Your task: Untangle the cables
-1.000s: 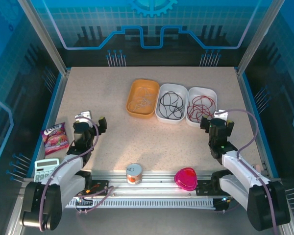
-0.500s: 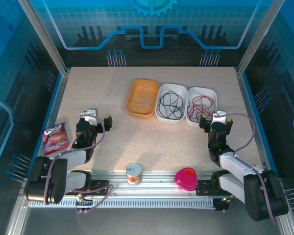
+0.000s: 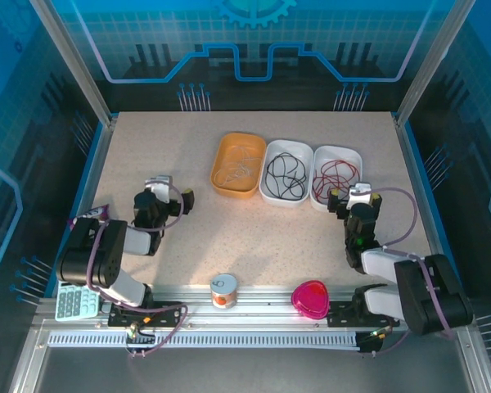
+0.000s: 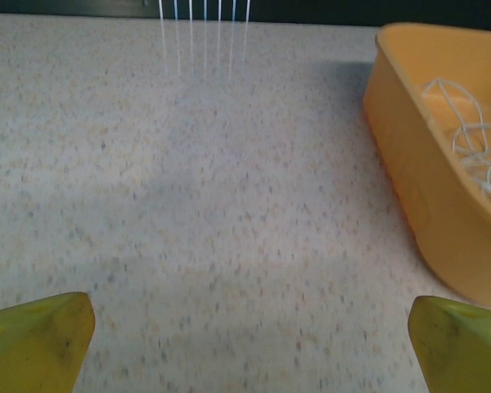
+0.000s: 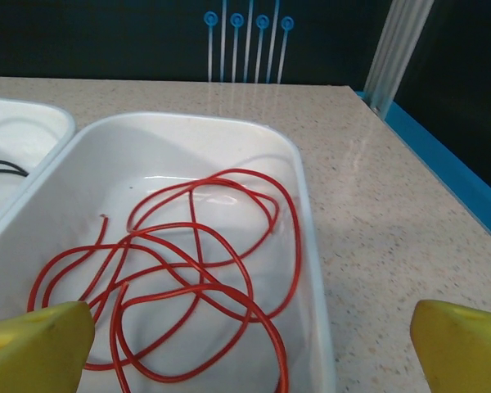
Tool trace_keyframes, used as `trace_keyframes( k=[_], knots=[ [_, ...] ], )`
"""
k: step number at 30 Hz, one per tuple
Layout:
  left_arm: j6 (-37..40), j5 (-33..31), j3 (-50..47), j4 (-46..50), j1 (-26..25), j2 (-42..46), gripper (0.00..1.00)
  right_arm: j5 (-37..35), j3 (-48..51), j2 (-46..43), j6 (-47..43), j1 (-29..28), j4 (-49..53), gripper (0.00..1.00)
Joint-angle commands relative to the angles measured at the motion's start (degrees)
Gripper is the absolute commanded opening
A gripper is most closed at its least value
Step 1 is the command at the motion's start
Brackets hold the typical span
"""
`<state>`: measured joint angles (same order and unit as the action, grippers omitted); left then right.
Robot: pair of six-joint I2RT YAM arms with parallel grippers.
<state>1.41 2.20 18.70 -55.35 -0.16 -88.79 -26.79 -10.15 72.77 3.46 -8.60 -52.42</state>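
Three cables lie apart, each in its own tray at the back of the table. The pale whitish cable (image 3: 237, 168) (image 4: 466, 139) is in the orange tray (image 3: 221, 182) (image 4: 409, 180). A white tray (image 3: 266, 192) holds the black cable (image 3: 285, 173). The red cable (image 3: 335, 176) (image 5: 297, 233) loops loosely in the right white tray (image 3: 358, 160) (image 5: 311, 246). My left gripper (image 3: 170, 191) (image 4: 250, 332) is open low over bare table, left of the orange tray. My right gripper (image 3: 350, 195) (image 5: 250, 336) is open at the near edge of the red cable's tray, holding nothing.
A snack packet (image 3: 90, 217) lies by the left edge, partly behind my left arm, with a calculator (image 3: 75, 301) nearer the front. A small can (image 3: 223, 289) and a pink heart-shaped thing (image 3: 311, 299) sit at the near rail. Blue frame edges bound the table.
Both arms have folded, their elbows rising. The left gripper slid slightly right and away, the right one slightly left toward its tray. Both stayed open.
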Motion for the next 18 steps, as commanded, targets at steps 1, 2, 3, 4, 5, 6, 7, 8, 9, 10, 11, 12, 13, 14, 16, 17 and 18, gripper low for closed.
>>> trace_keyframes(
  k=[1,2,3,4,5,6,7,8,9,10,11,12,13,14,16,17,18],
  knots=[
    [-1.6,2.5,3.1,2.6,2.4,0.1,0.99,4.1,-1.2,4.5,-1.1,1.9,-9.4,1.0],
    [-1.6,2.5,3.1,2.3,2.4,0.0,0.99,4.8,-1.7,6.8,-0.9,2.3,-11.1,1.0],
    [-1.6,2.4,3.0,2.1,2.4,0.0,0.99,5.4,-1.8,9.2,-0.8,2.4,-13.5,1.0],
    [-1.5,2.4,3.0,2.5,2.3,0.1,0.99,6.6,-2.1,11.0,-1.2,2.8,-15.7,1.0],
    [-1.5,2.3,3.0,2.2,2.3,0.0,0.99,9.1,-2.3,11.2,-1.8,2.9,-14.9,1.0],
    [-1.5,2.3,3.1,2.3,2.3,0.0,0.99,10.0,-2.9,10.7,-1.6,2.9,-12.7,1.0],
    [-1.5,2.2,3.1,2.3,2.3,0.0,0.99,10.5,-3.5,11.1,-1.5,3.2,-12.1,1.0],
    [-1.4,2.2,3.1,2.3,2.3,0.0,0.99,12.5,-4.2,11.7,-1.4,3.8,-11.1,1.0],
    [-1.4,2.2,3.0,2.3,2.3,0.0,0.99,17.1,-5.2,13.6,-2.0,4.8,-10.3,1.0],
    [-1.4,2.2,3.1,2.3,2.3,0.0,0.99,21.4,-6.1,16.0,-3.0,5.2,-11.9,1.0],
    [-1.4,2.2,3.1,2.3,2.3,0.0,0.99,23.7,-7.4,16.1,-3.9,5.2,-10.1,1.0],
    [-1.4,2.2,3.1,2.4,2.2,0.0,0.99,25.3,-9.2,14.7,-4.7,5.2,-3.8,1.0],
    [-1.4,2.0,3.1,2.4,2.2,0.0,0.99,25.5,-10.2,15.0,-4.6,5.3,-2.4,1.0],
    [-1.4,2.0,3.1,2.4,2.2,0.0,0.99,25.0,-10.3,15.6,-4.2,5.3,-3.5,1.0],
    [-1.4,1.9,3.2,2.4,2.1,0.0,0.99,25.0,-9.9,15.4,-3.7,5.8,-3.5,1.0],
    [-1.4,2.0,3.2,2.4,2.2,0.0,0.99,24.9,-9.6,15.3,-3.4,6.0,-4.5,1.0],
    [-1.4,1.9,3.2,2.4,2.2,0.0,0.99,24.6,-9.4,15.2,-3.1,6.2,-4.4,1.0]
  ],
)
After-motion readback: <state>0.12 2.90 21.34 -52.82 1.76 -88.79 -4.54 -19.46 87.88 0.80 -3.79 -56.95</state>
